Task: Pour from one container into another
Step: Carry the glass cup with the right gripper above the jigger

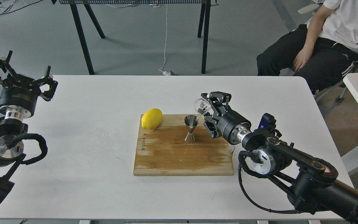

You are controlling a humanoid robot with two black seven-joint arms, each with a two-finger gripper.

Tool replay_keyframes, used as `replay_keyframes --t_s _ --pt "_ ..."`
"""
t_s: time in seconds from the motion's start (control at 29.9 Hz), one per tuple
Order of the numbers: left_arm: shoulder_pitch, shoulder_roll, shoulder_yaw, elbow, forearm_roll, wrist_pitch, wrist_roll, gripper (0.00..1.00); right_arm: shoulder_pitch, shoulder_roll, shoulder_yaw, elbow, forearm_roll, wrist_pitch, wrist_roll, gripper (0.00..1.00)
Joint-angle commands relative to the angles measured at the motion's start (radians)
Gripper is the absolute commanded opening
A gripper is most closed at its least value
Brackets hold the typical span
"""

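Only the head view here. The right gripper (208, 109) has its fingers clamped around the glass cup (201, 106), holding it tipped over on its side, rim pointing left and a bit down toward the jigger (191, 128). The cup hangs in the air just up and to the right of the jigger's top cone, close to it but not touching as far as the view shows. Can't tell whether there's anything inside the cup, it's too clear and small.

The jigger stands upright on the wooden cutting board (182, 155), near the back edge, roughly centre-right. A lemon (151, 118) sits on the board's back left corner, well apart from the jigger. The board lies flat in the middle of the white table (89, 149).

The left gripper (22, 76) is way off at the left edge of the table, raised, fingers spread wide with nothing between them.

In the background, a person in a white shirt (337, 37) sits at the top right, and black table legs (82, 40) stand on the grey floor behind.
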Motion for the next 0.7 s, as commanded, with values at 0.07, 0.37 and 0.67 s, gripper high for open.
replay_keyframes --t_s 0.07,0.37,0.67 --pt "-0.002 0.000 0.000 0.000 0.000 0.000 0.000 1.00 0.018 0.001 -0.046 -0.022 -0.080 -0.024 0.021 0.27" --pt "0.000 0.003 -0.001 0.000 0.000 -0.002 0.000 1.00 0.035 0.015 -0.056 -0.030 -0.089 -0.027 0.034 0.27" --pt "0.000 0.012 -0.006 0.000 0.000 -0.003 0.000 1.00 0.060 0.019 -0.093 -0.042 -0.163 -0.030 0.037 0.27"
